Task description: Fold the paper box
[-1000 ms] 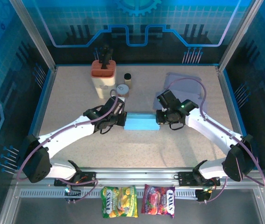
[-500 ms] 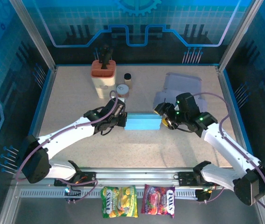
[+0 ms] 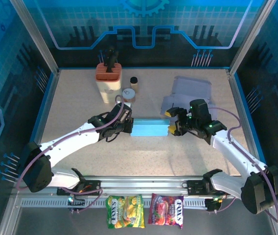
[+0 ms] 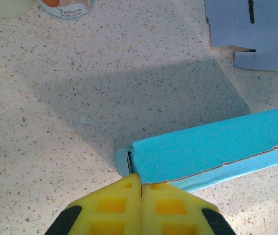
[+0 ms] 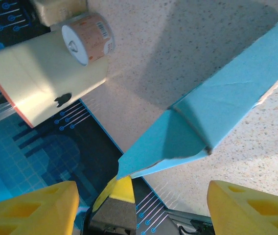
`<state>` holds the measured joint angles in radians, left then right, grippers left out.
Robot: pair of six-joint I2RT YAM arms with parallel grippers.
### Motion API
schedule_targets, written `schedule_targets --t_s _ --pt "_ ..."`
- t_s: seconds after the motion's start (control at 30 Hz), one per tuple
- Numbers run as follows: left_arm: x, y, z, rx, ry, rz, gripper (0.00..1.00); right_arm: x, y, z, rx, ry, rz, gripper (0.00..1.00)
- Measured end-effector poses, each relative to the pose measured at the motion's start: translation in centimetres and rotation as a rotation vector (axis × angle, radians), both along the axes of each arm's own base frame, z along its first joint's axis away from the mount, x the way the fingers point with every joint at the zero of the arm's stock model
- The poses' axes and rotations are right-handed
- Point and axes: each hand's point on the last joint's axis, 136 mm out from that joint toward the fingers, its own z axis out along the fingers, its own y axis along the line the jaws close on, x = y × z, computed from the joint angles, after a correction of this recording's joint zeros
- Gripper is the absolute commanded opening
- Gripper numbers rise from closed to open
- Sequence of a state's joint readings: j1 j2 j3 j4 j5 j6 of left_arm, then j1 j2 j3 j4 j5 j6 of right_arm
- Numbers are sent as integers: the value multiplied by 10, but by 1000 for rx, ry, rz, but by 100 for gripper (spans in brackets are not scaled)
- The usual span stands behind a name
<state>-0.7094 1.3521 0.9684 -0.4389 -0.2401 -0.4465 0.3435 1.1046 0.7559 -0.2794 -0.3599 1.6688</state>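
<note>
A long light-blue paper box (image 3: 150, 129) is held up above the middle of the table. My left gripper (image 3: 128, 125) is shut, its yellow fingertips gripping the box's left end (image 4: 151, 161), where a small side flap stands slightly ajar. My right gripper (image 3: 172, 121) is open at the box's right end, its yellow fingers (image 5: 29, 208) spread wide apart with nothing between them. The box's right end flap (image 5: 175, 139) sticks out unfolded in front of that gripper.
A second flat blue-grey box blank (image 3: 190, 90) lies at the back right. A cream container with an orange lid (image 3: 108, 81), a small tin (image 3: 128, 93) and a dark-capped bottle (image 3: 134, 82) stand at the back left. Snack packets (image 3: 144, 210) hang below the front rail.
My right arm turned its wrist at the box's right end, and its gripper now stands open beside the end flap. The left gripper has stayed at the left end.
</note>
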Motion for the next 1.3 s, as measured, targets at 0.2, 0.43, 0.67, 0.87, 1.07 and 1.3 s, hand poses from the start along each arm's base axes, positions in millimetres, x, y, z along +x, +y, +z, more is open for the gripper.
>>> schedule_targets --t_s 0.2,0.43,0.67,0.87,1.07,1.3 --pt "0 0 0 1 -1 0 0 3 -5 -7 11 13 -6 60" --pt "0 0 0 2 -1 1 0 2 -7 -25 4 43 -2 50" --pt "0 0 0 1 -1 1 0 2 -7 -29 -4 34 13 38" --pt "-1 0 0 -1 1 2 5 1 -8 -32 -11 27 21 35" --pt "-15 6 0 -18 61 33 43 0 -10 -34 -21 7 35 33" --pt "-25 11 21 -188 130 115 51 -1 -10 -35 -26 -7 49 31"
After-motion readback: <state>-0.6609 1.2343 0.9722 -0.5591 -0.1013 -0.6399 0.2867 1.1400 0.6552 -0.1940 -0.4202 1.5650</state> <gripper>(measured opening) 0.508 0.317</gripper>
